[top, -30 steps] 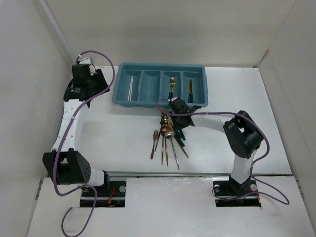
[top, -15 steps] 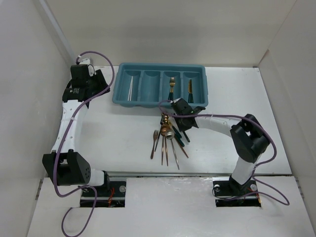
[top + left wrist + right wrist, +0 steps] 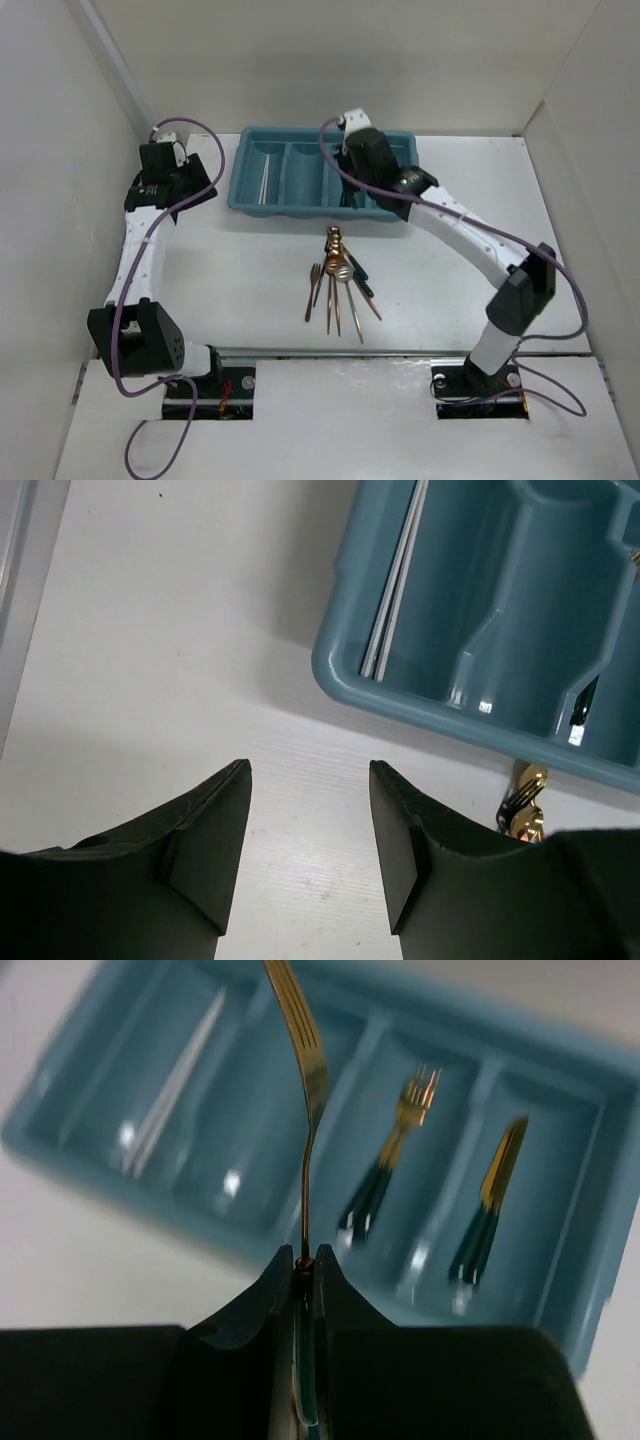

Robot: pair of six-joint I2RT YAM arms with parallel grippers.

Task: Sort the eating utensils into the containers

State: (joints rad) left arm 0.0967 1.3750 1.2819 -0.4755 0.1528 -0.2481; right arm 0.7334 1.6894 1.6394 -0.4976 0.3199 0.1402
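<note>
**Top view.** Tray (image 3: 290, 208) at 12 o'clock of the counter (image 3: 220, 270), four compartments. Loose pile (image 3: 339, 282) mid-counter, about seven pieces (overlapping, count unsure). The right arm (image 3: 455, 222) reaches over the tray.

**Right wrist.** Right hand (image 3: 302, 1272) pinched shut on one fork (image 3: 308, 1080), long axis 6-to-12, tines at 12. Beyond it:
- chopsticks (image 3: 175, 1085), two, first compartment
- stored fork (image 3: 392, 1160), one, third compartment, at 1 o'clock of the hand, probably the drop target
- knife (image 3: 490, 1195), one, fourth compartment

**Left wrist.** Left hand (image 3: 309, 770) open and empty over the counter, tray corner at 1 o'clock.
</note>
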